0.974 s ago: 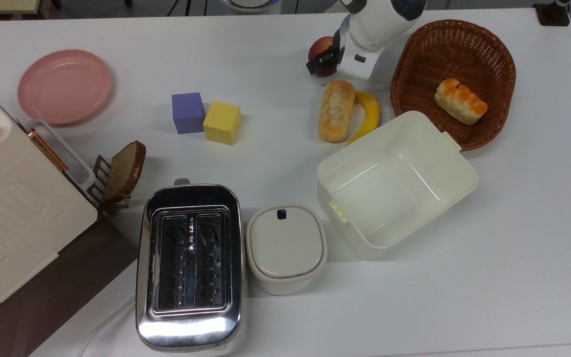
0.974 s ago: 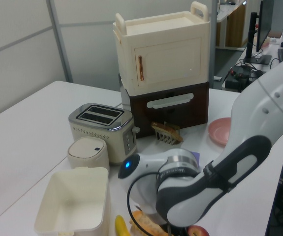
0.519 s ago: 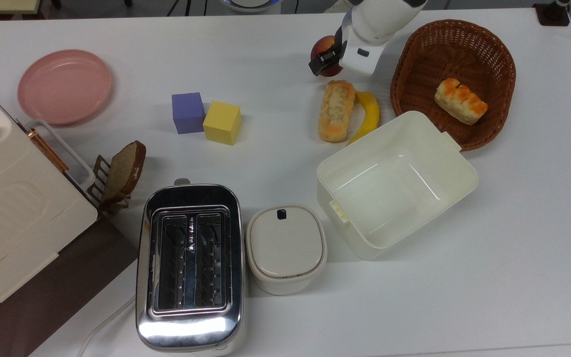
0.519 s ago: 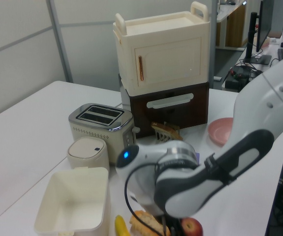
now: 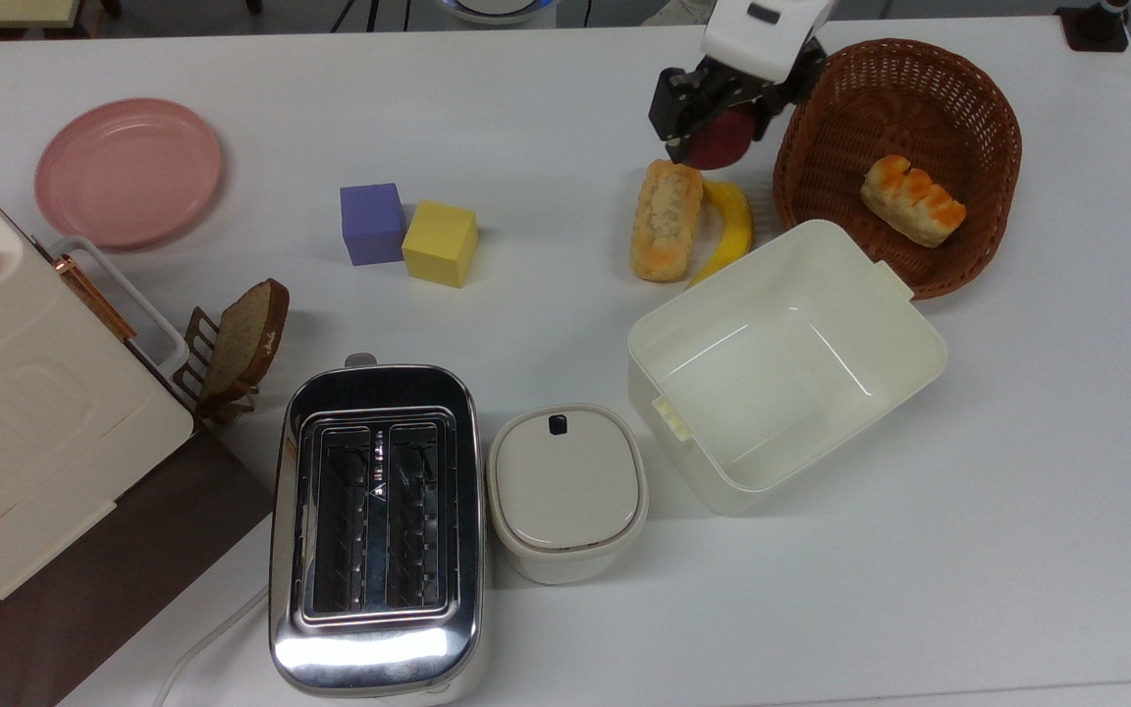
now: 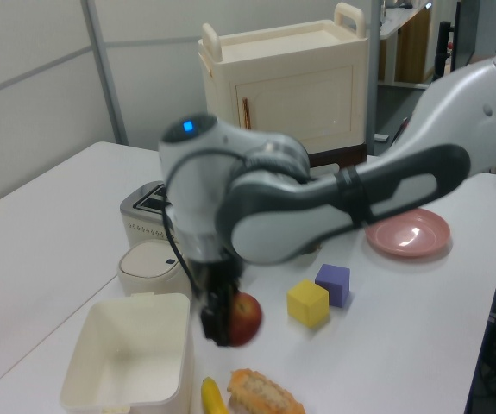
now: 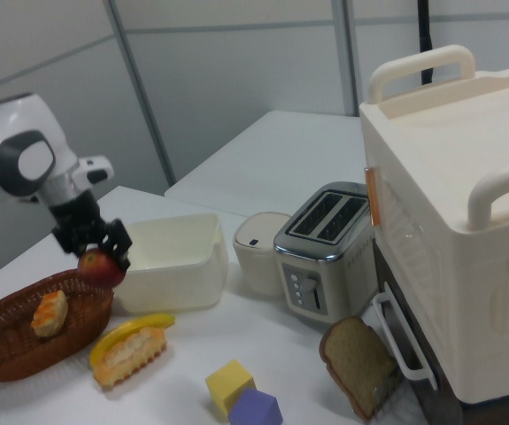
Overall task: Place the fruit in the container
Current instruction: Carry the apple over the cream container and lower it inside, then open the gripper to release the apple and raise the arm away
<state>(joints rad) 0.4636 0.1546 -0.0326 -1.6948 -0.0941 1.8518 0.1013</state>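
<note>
The fruit is pinched between the fingers of the gripper and is held clear of the table, above the gap between the bread roll with the banana beside it and the wicker basket. In the left view the fruit is seen raised just beside the container, whose inside is bare. In the right view the gripper is seen with the fruit over the basket's far right rim.
</note>
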